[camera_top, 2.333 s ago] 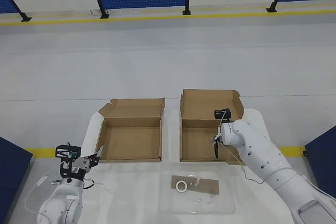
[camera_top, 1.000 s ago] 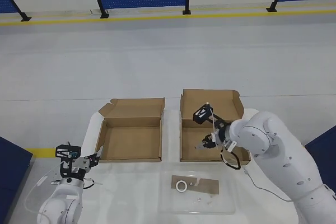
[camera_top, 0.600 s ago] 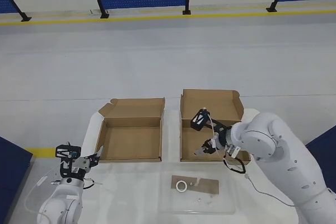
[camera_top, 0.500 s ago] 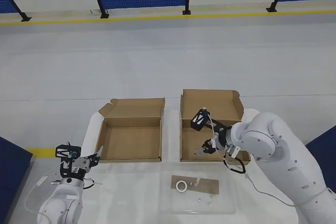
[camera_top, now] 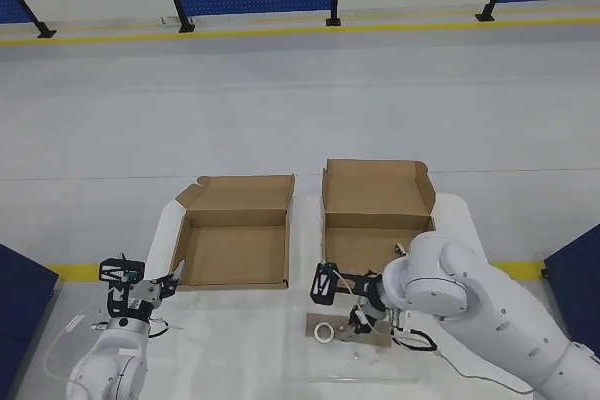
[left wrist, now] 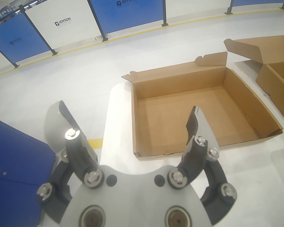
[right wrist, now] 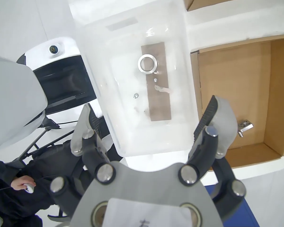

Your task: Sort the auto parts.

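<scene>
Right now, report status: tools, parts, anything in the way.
Left tool open, beside left box. Right tool open, over clear tray. Ring and small parts in tray; one metal bracket in right box. Nothing in the way.

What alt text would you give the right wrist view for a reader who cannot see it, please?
The right gripper, open and empty, hangs above a clear tray holding a metal ring, a brown strip and a few small parts. Beside the tray, an open cardboard box holds one small metal bracket.
</scene>
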You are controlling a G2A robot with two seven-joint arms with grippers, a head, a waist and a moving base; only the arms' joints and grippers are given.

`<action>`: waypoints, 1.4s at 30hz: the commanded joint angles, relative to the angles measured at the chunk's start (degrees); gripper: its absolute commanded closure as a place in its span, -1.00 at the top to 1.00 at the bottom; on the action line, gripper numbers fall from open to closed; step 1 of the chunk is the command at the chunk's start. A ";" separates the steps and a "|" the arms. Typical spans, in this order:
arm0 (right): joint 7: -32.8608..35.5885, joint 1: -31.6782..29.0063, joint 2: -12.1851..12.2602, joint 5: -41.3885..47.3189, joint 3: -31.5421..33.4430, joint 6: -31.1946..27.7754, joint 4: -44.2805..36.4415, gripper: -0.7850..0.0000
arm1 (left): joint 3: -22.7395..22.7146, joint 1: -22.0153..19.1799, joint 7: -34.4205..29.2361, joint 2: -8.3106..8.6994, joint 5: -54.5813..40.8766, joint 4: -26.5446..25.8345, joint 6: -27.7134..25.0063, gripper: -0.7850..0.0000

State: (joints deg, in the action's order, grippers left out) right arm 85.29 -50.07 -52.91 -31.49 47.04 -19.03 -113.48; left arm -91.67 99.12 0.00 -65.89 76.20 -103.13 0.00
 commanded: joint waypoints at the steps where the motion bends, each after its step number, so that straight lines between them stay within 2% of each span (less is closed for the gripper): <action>1: -0.01 -0.03 -0.02 -0.04 0.29 -0.01 0.01 1.00 | 0.00 0.00 0.00 0.00 0.00 0.00 0.00 1.00; 5: -0.50 -0.44 -0.02 -0.48 -0.02 -0.14 -0.06 1.00 | 0.00 0.00 0.00 0.00 0.00 0.00 0.00 1.00; 10: 0.37 -0.52 0.25 -3.05 -4.38 0.40 -0.13 1.00 | 0.00 0.00 0.00 0.00 0.00 0.00 0.00 1.00; 19: 2.71 5.27 0.73 -3.85 -15.34 2.74 2.89 1.00 | 0.00 0.00 0.00 0.00 0.00 0.00 0.00 1.00; 27: 2.09 4.92 0.71 -4.28 -15.58 2.60 2.92 1.00 | 0.00 0.00 0.00 0.00 0.00 0.00 0.00 1.00; 31: 1.38 4.13 0.17 -7.36 -18.41 1.41 3.48 1.00 | 0.00 0.00 0.00 0.00 0.00 0.00 0.00 1.00; 42: -0.67 5.24 -2.39 -8.92 -22.52 0.31 8.99 1.00 | 0.00 0.00 0.00 0.00 0.00 0.00 0.00 1.00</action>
State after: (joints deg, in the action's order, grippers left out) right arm 84.59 -44.85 -55.30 -40.40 24.52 -18.66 -104.46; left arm -91.67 99.12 0.00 -65.89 76.20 -103.13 0.00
